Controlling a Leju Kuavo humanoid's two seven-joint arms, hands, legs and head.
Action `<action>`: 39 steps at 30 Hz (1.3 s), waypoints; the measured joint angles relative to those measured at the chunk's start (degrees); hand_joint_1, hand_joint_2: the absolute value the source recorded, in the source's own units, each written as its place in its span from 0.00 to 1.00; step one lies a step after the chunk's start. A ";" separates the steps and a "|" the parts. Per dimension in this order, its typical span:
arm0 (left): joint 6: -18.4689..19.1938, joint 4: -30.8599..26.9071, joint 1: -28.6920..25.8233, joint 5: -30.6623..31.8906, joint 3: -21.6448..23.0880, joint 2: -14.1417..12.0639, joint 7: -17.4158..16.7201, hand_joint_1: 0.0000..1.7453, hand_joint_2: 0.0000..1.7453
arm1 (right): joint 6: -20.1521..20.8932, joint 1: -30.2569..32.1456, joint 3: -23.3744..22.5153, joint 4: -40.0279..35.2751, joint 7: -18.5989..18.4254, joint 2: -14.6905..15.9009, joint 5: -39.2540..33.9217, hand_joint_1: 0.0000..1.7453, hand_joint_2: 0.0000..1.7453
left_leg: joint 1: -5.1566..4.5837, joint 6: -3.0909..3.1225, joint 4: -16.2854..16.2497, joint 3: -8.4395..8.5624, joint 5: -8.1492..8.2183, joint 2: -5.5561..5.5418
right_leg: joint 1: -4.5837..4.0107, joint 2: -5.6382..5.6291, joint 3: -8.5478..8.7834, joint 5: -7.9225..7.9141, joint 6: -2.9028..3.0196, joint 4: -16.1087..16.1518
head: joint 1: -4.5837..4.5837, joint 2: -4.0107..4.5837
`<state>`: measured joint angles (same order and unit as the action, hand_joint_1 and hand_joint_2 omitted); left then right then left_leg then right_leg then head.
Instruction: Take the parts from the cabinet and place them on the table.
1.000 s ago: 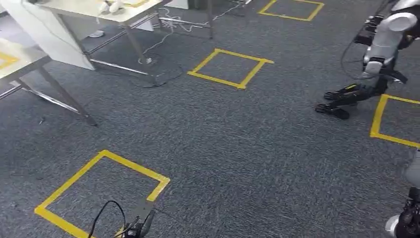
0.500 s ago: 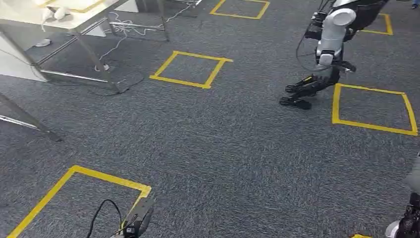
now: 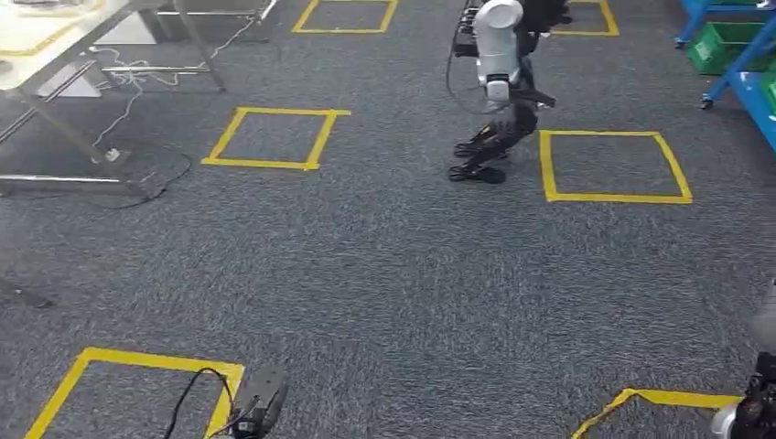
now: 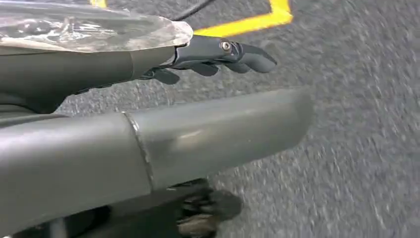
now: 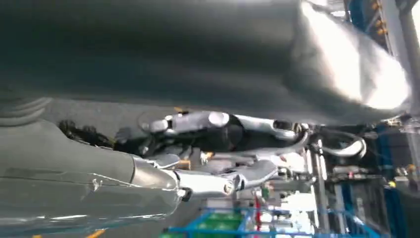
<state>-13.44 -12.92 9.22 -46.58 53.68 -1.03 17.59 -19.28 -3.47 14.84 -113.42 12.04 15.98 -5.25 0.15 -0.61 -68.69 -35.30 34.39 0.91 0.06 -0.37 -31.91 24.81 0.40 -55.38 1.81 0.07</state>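
Observation:
My left hand [image 3: 259,405] hangs low over the grey carpet, and in the left wrist view its dark fingers [image 4: 225,51] lie stretched out straight with nothing in them. At the lower right of the head view hangs my right hand [image 3: 752,412]. Its fingers [image 5: 218,182] are extended and hold nothing. A blue rack [image 3: 732,57] with green bins [image 3: 723,41] stands at the far right. Part of that blue rack [image 5: 277,231] also shows past the right hand. A pale table [image 3: 41,41] stands at the far left. No parts can be made out.
Another silver humanoid robot [image 3: 496,64] stands on the carpet ahead, beside a yellow tape square [image 3: 611,165]. More tape squares [image 3: 270,137] mark the floor, one near my left hand [image 3: 128,389]. Cables [image 3: 137,64] lie under the table.
The whole picture has slid leftward, so the camera has turned right. The blue rack has come into sight, and the tables have slipped toward the left edge. Both hands hang as before.

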 joint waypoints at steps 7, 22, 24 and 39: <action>-0.07 0.00 -0.48 -0.42 0.02 -0.18 0.48 0.00 0.00 | 0.81 -0.41 0.15 0.09 0.70 -0.17 -0.59 0.00 0.00 | -0.54 2.21 13.06 3.32 -9.41 -5.34 | -0.34 -5.38 0.15 -0.08 0.06 -0.06 | 0.15 0.00; -0.04 0.00 -0.80 -0.22 0.02 0.13 0.81 0.00 0.00 | 1.12 -0.90 0.57 0.89 0.92 -0.20 -0.94 0.00 0.00 | -0.27 1.56 14.93 4.83 -8.90 3.88 | 0.52 5.50 1.01 1.40 -3.66 -0.11 | -0.67 0.00; -0.04 0.00 -0.74 -0.20 0.02 0.13 0.81 0.00 0.00 | 1.09 -0.88 0.64 0.92 0.96 -0.20 -0.94 0.00 0.00 | -0.45 1.26 14.59 4.86 -8.79 4.76 | 0.44 3.16 0.74 0.95 -2.01 -0.12 | -0.52 0.00; 0.04 0.00 -0.47 0.24 0.02 -0.09 0.77 0.00 0.00 | 0.92 -0.79 0.83 0.94 1.48 -0.22 -0.77 0.00 0.00 | 0.16 1.24 14.36 4.51 -8.85 -5.61 | 0.39 -6.86 -0.19 -0.36 -0.60 0.05 | -0.09 0.00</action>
<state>-13.40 -12.92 8.75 -46.34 53.70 -1.11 18.36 -18.36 -4.26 15.67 -112.48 13.53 15.76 -6.01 0.31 0.63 -54.33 -30.79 25.54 -4.71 0.46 -7.23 -32.10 24.45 -0.20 -55.33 1.73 0.07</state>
